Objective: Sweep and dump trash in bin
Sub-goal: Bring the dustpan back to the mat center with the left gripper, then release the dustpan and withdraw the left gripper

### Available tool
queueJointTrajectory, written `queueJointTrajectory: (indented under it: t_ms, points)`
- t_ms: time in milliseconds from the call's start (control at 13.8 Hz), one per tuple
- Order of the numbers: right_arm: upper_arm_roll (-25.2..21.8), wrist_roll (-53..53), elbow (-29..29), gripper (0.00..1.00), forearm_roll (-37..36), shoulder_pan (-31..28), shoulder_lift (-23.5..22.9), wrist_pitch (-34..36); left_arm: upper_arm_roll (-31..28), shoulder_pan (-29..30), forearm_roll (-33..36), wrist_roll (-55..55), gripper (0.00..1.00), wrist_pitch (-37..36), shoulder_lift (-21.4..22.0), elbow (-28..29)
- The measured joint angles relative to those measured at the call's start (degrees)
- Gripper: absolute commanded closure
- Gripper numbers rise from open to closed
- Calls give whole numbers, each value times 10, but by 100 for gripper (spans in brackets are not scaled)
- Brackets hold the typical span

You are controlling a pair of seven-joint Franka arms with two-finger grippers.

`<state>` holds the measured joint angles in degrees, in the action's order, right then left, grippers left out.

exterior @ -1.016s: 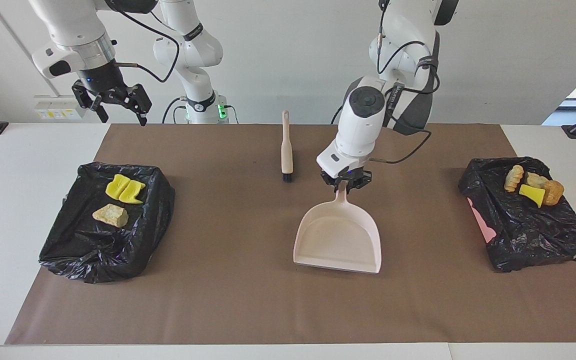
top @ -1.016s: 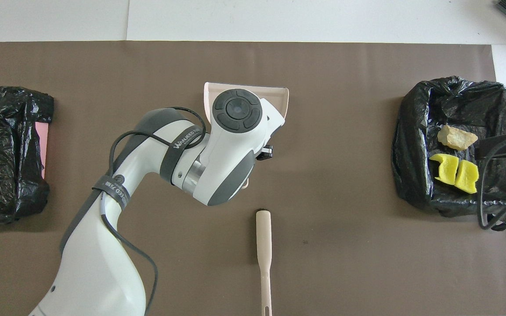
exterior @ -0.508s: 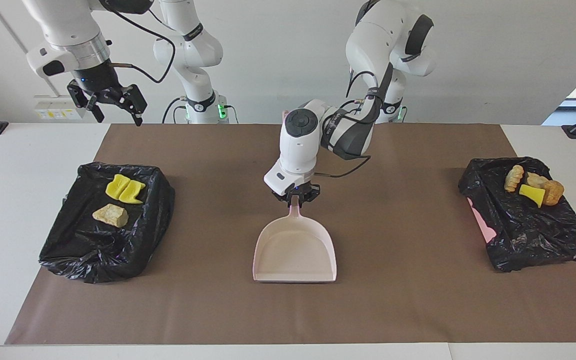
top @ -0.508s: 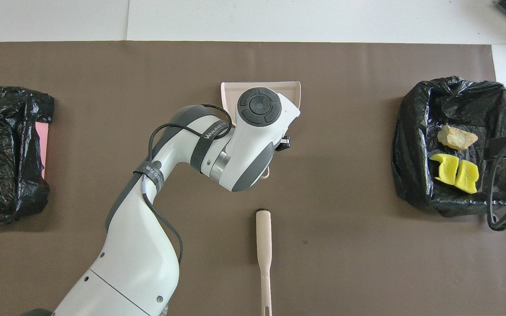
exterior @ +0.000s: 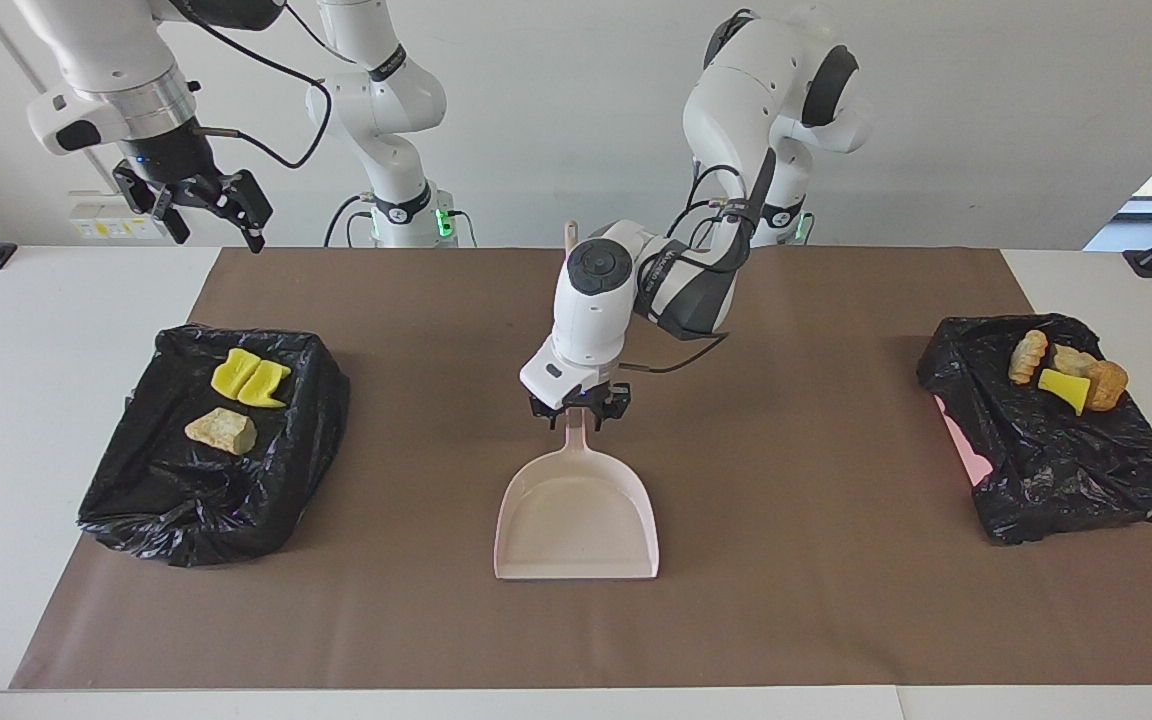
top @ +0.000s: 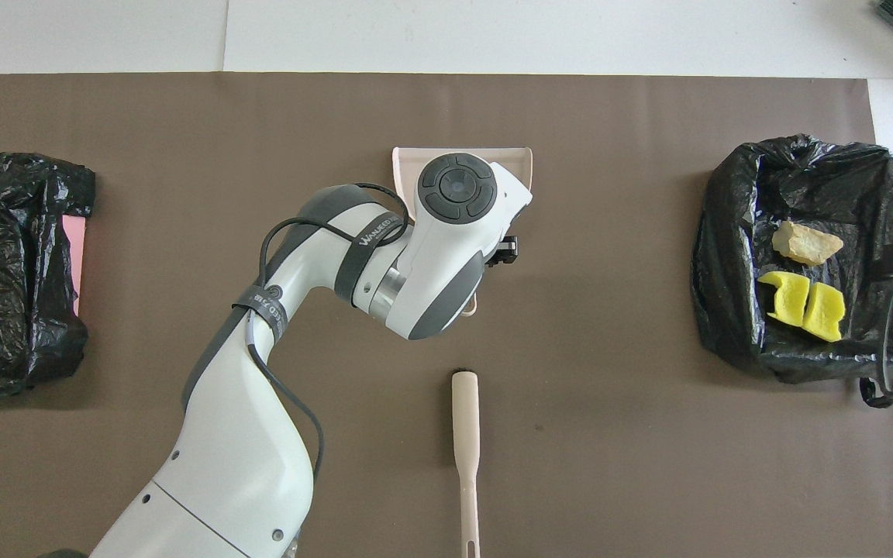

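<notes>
The left gripper (exterior: 579, 409) is down at the middle of the brown mat (exterior: 836, 600), right at the top end of the pink dustpan's (exterior: 576, 510) handle. Whether it pinches the handle or stands loose around it cannot be told. The dustpan lies flat on the mat with its pan empty and its wide mouth pointing away from the robots. In the overhead view the left arm covers most of it.

None of the trash is near this gripper; all of it sits well apart, out toward the two ends of the table, in two bins lined with black bags. In the bin at the right arm's end (exterior: 136, 500) lie two yellow scraps (exterior: 250, 379) touching side by side and, just beside them, one tan scrap (exterior: 221, 430). In the bin at the left arm's end (exterior: 1086, 480) four pieces bunch together at the edge nearer the robots: two tan scraps (exterior: 1028, 356), a yellow scrap (exterior: 1064, 389) and an orange-brown scrap (exterior: 1106, 385). A pink patch (exterior: 966, 445) shows at that bag's side.

The right gripper (exterior: 201, 208) waits high in the air at the right arm's end of the table, spread and holding nothing. The three scraps in the bin there lie low below it, well clear of it.

A brush (top: 465, 434) lies on the mat nearer the robots than the dustpan — close to the left gripper but apart from it, bristles toward the dustpan handle.
</notes>
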<state>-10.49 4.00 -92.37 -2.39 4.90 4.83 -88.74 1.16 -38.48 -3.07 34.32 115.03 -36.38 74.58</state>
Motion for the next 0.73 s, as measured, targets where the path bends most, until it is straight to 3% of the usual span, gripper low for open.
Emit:
queueJointTrajectory:
  t_ms: [145,363,508,725]
  points:
    - [0,0,0,0,0,-1,0,0,-7,5,0,-19,0,-4,45,25]
    - [8,0,0,0,0,0,0,0,-14,36,1,-84,0,-33,153,117]
    - [14,0,0,0,0,0,0,0,-17,71,1,-137,0,-54,223,172]
    - [15,0,0,0,0,0,0,0,-19,134,1,-231,0,-114,307,207]
